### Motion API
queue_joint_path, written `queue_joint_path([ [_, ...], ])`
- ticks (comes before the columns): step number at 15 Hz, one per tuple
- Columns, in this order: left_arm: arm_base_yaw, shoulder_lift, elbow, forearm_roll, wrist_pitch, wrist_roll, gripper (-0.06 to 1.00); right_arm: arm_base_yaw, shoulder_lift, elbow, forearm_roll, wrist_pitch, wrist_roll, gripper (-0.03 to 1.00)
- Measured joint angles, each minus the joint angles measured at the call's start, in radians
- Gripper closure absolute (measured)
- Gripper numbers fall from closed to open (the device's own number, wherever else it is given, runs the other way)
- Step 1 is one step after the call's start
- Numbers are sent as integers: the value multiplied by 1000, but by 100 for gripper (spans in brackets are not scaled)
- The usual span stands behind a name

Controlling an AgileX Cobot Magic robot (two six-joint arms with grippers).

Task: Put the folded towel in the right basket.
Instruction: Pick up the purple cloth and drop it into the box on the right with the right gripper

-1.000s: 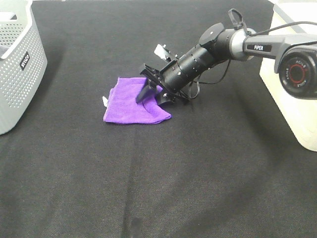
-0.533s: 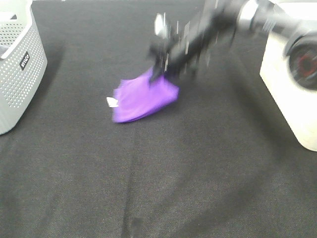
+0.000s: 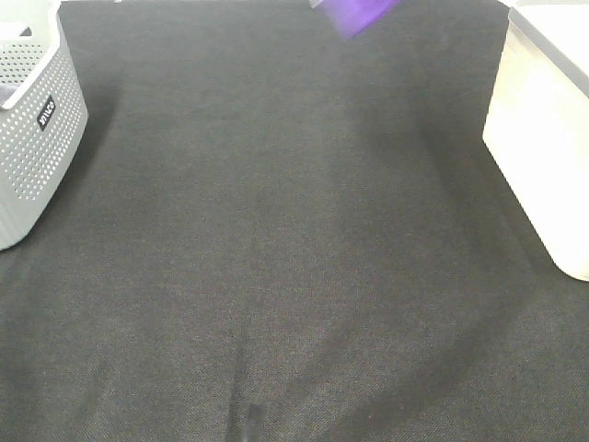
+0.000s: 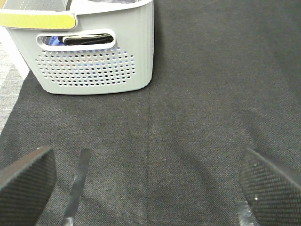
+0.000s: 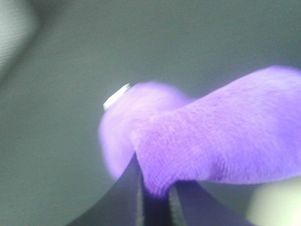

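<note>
Folded towel (image 3: 354, 13) aloft over the tabletop's (image 3: 276, 276) far edge, right of centre. Pinched at a fold by right gripper (image 5: 155, 201), closed tight on it. Soft, light, floppy; likely best gripped deep across the layers. Left gripper (image 4: 146, 188) wide open, empty.

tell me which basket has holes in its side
The grey basket on the left of the high view: its wall is perforated all over, while the cream basket on the right has a plain wall.
</note>
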Motion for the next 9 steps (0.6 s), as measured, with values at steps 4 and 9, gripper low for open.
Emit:
queue_joint_path([
  [4,0,0,0,0,0,0,-4,-310,-84,0,30,2,34,91],
  [9,0,0,0,0,0,0,-4,-562,19,19,86,10,43,91],
])
